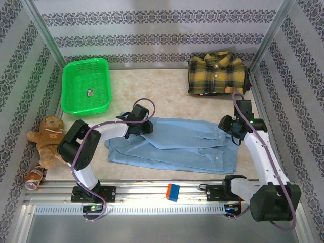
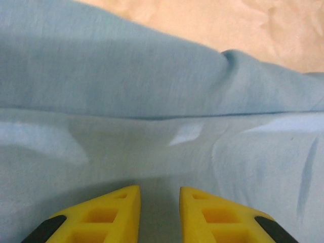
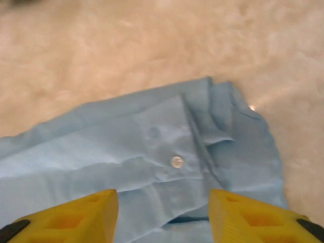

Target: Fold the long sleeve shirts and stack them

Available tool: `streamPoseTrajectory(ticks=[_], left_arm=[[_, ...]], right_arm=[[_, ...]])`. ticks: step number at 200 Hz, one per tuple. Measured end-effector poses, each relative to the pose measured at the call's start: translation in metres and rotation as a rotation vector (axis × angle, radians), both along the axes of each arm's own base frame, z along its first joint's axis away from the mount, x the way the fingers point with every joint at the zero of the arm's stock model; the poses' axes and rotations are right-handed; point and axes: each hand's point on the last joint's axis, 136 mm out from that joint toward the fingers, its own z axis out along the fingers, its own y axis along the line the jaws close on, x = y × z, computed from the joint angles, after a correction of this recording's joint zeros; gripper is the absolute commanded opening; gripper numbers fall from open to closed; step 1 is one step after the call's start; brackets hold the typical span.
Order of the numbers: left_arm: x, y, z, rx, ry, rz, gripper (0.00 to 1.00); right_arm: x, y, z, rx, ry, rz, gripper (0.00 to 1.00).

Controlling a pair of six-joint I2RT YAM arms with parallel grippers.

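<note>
the light blue shirt [image 1: 177, 147] lies stretched across the middle of the table [image 1: 152, 91], folded lengthwise into a long band but not yet shortened, while the plaid shirt [image 1: 216, 73] sits already folded in the far right corner, so to my eye the blue one has at least one more fold to go before it can be stacked there. the left gripper [image 2: 159, 195] hangs low over the band's upper left part, its yellow fingers only narrowly apart with nothing pinched between them, just flat cloth below. the right gripper [image 3: 162, 200] hovers above the right end, over the buttoned edge, its fingers spread wide and holding nothing. what worries me is the next grab: the cloth is in layers, and a shallow pinch could lift only the top one and peel the lengthwise fold open. the left fingers stand so close together that they may skate over the fabric rather than take a proper bite. if one arm lifts ahead of the other, the band could twist or drag crooked, and the small bumps near the buttoned end may get pressed into the fold. round about, a green basket [image 1: 86, 111] stands at the far left, a teddy bear [image 1: 48, 139] slumps by the left arm's elbow with a can [image 1: 34, 177] just beside it, and a small blue and orange block [image 1: 173, 192] rests on the near rail. none of these lies between the two shirts, though a wide swing of the left elbow might nudge the bear.
</note>
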Motion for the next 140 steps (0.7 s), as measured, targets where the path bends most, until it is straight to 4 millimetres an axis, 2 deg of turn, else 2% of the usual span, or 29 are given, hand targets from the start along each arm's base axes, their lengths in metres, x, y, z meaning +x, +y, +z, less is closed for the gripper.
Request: streamPoseTrajectory(ticks=[7, 20, 29, 43, 61, 81, 97, 140], left_arm=[[-0.003, 0.003, -0.002, 0.005, 0.007, 0.005, 0.28], [-0.006, 0.009, -0.007, 0.016, 0.029, 0.024, 0.29], [-0.007, 0.013, -0.009, 0.024, 0.041, 0.038, 0.29], [-0.007, 0.018, -0.009, 0.035, 0.045, 0.055, 0.29], [-0.005, 0.023, -0.008, 0.054, 0.051, 0.07, 0.29], [0.0, 0.026, -0.007, 0.079, 0.069, 0.086, 0.29], [0.011, 0.026, -0.007, 0.092, 0.082, 0.098, 0.29], [0.063, 0.009, -0.005, 0.122, 0.065, 0.088, 0.27]], right_arm=[[0.002, 0.005, -0.002, 0.017, 0.003, 0.009, 0.42], [0.004, 0.011, -0.018, 0.044, 0.049, 0.015, 0.41], [0.002, 0.013, -0.039, 0.058, 0.104, 0.006, 0.38], [-0.011, 0.014, -0.074, 0.069, 0.211, -0.013, 0.34], [-0.027, 0.012, -0.103, 0.068, 0.313, -0.039, 0.33], [-0.031, 0.011, -0.117, 0.065, 0.349, -0.063, 0.33], [-0.031, 0.01, -0.124, 0.064, 0.361, -0.083, 0.32], [-0.032, 0.012, -0.132, 0.061, 0.388, -0.109, 0.33]])
